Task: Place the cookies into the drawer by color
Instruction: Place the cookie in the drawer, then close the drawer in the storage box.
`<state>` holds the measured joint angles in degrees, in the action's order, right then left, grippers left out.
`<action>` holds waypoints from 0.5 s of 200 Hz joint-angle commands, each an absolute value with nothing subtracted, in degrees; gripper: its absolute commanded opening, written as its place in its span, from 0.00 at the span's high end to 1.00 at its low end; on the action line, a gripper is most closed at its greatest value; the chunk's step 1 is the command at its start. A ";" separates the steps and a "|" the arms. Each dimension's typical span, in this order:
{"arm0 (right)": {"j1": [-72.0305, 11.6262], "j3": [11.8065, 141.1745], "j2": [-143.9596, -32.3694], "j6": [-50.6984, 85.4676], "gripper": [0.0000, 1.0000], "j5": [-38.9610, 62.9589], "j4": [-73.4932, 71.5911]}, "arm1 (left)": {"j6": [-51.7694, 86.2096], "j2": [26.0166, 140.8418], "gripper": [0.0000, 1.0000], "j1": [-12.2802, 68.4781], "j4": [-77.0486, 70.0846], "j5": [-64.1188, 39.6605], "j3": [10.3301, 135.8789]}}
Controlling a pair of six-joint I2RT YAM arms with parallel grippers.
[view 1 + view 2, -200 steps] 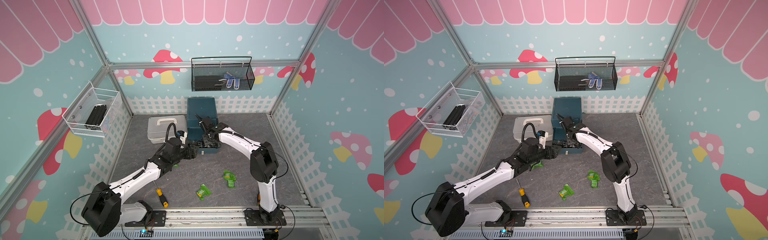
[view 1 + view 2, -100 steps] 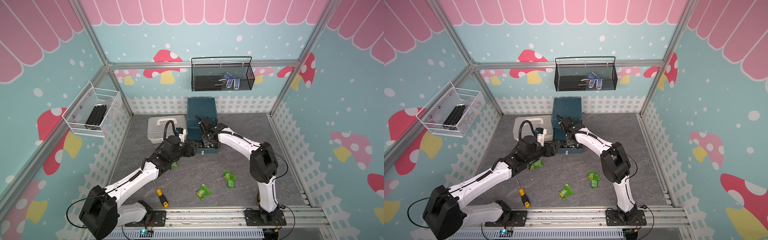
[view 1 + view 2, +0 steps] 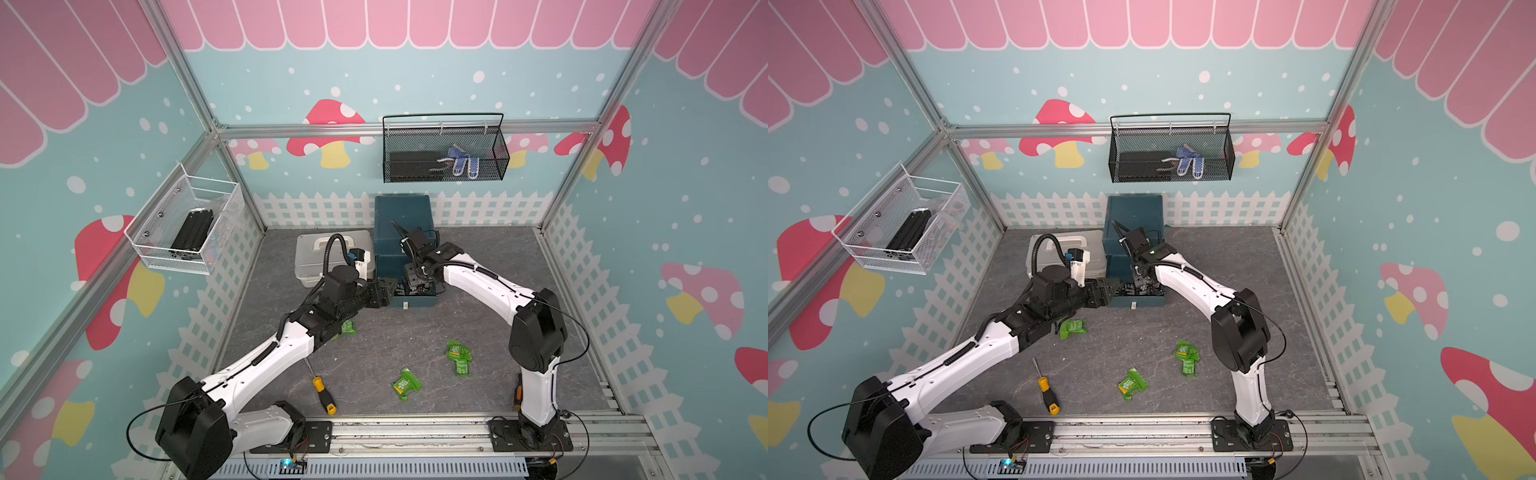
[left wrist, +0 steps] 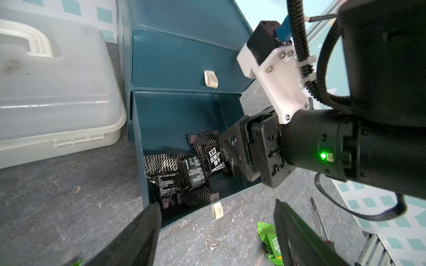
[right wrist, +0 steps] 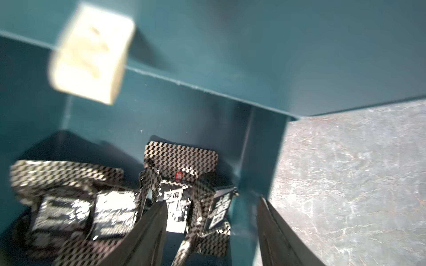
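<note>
The teal drawer cabinet stands at the back wall, its bottom drawer pulled out. Several black cookies lie inside it. My right gripper hangs open over the drawer's right side, and a black cookie lies loose on the drawer floor below its fingers. My left gripper is open and empty, just in front of the drawer's front left corner. In both top views green cookies lie on the floor: one beside my left forearm, one at mid front, a pair near my right arm.
A pale grey lidded case stands against the drawer cabinet's left side. A yellow-and-black screwdriver lies by my left arm. A black wire basket and a white one hang on the walls.
My right gripper's jaws have spread apart over the open drawer, and the black cookie now lies free below them. My left arm has edged slightly towards the drawer.
</note>
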<state>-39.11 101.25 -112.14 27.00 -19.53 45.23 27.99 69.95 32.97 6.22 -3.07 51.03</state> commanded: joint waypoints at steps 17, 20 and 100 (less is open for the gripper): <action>-39.38 95.64 -102.11 26.42 0.39 -15.82 41.21 | 25.84 69.74 0.19 29.86 9.34 -1.45 57.60; -39.41 94.61 -100.99 26.25 0.39 -14.78 40.29 | 25.97 70.02 0.20 29.35 9.63 -1.77 58.36; -40.64 63.67 -78.66 18.07 0.41 15.16 20.58 | 24.75 91.44 0.34 16.39 15.74 -15.24 84.51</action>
<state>-39.38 71.18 -80.71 22.26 4.16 27.66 26.52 84.95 18.76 11.42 -10.28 77.87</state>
